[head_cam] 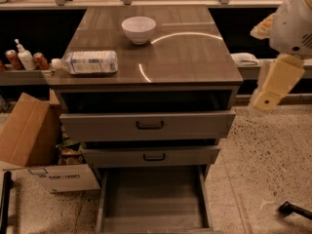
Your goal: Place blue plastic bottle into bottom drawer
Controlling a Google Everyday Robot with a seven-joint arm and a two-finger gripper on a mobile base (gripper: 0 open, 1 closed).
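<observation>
Lying on its side, the blue plastic bottle (90,62) sits on the left part of the cabinet top (195,57). Its white cap points to the left edge. The bottom drawer (203,194) is pulled out at the bottom of the frame.

What could go wrong? The bottle is close to the left edge, so a push from the right could slide it off onto the cardboard box (27,133) below. It looks smooth and squashy, so a grab might slip. The white bowl (139,29) is near it, higher in the frame, and a wide swing of the arm could knock it. The top drawer (146,126) and the middle drawer (153,156) stick out too, so the bottle could bump them on the way down.

The arm (292,28) is at the right side of the frame, well apart from the bottle. Its pale lower part hangs down and tilts left. The gripper (260,100) is at the low end, beside the cabinet's right corner. The gripper is open. It is not holding the bottle.
</observation>
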